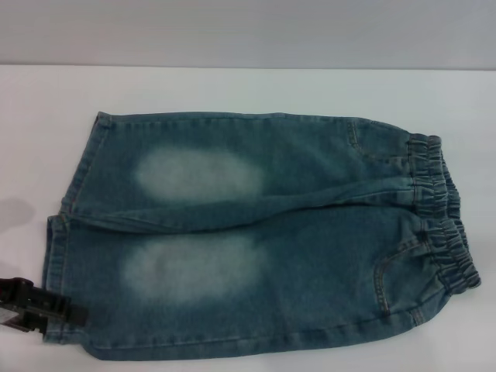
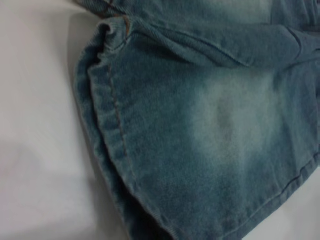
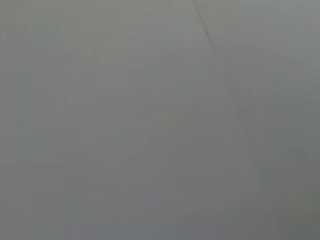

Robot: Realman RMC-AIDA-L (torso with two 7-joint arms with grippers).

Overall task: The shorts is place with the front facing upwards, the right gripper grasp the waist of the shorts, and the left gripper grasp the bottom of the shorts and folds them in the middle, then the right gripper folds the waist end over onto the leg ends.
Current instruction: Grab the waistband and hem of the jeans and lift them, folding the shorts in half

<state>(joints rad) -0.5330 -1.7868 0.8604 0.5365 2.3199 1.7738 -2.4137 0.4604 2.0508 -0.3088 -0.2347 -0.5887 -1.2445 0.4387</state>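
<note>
Faded blue denim shorts [image 1: 256,240] lying flat, covering most of white table [image 1: 232,89]; black left gripper [image 1: 39,306] sitting at near leg hem; bare table strips showing along far edge and both sides.

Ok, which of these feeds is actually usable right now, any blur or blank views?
Head view: soft but readable, shorts flat on the table, left gripper at the near leg hem. Left wrist view: blurred close-up of the hem. Right wrist view: featureless grey, nothing usable.
</note>
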